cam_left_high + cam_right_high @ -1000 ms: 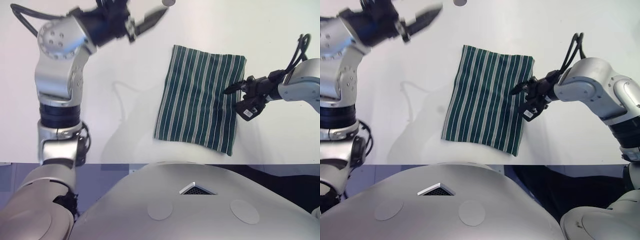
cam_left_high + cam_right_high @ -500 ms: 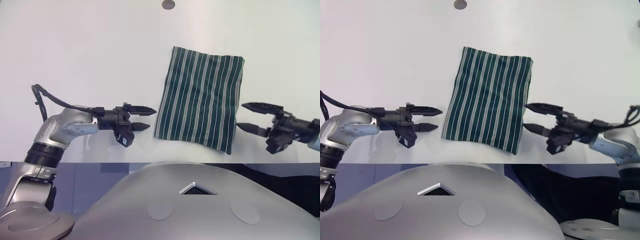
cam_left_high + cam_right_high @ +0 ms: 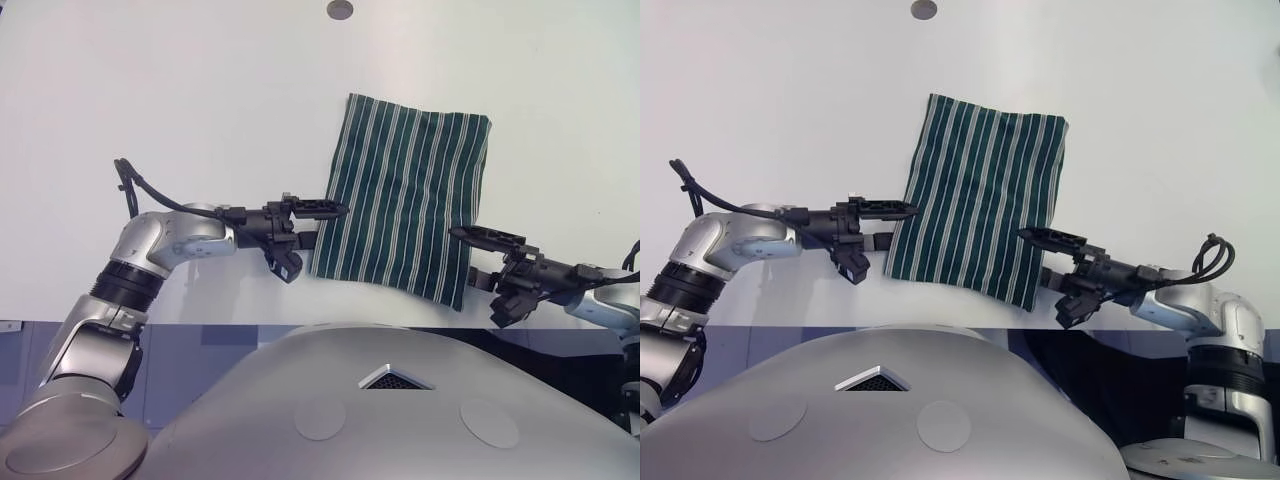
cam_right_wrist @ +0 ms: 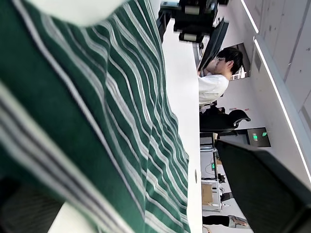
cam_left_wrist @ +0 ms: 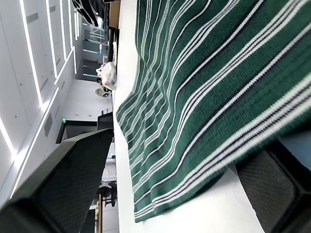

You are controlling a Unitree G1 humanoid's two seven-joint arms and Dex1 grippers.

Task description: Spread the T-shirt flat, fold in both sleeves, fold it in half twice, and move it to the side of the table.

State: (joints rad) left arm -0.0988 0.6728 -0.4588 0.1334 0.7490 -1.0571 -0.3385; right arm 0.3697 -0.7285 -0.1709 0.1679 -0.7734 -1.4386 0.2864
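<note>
Bright, even light falls across the white table [image 3: 150,100].

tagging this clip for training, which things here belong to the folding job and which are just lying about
Job:
T-shirt, striped, folded
left gripper, open at its near left corner
right gripper, open at its near right corner
table under it

Just there:
dark round mark at the table's far edge

The folded T-shirt [image 3: 405,195] hid its sleeves within its layers. At the shirt's near left edge, the lower fingertip of the left pincer [image 3: 328,224] was lost against the cloth. The right pincer [image 3: 463,256] was the same at the near right corner. Contact was unclear.
</note>
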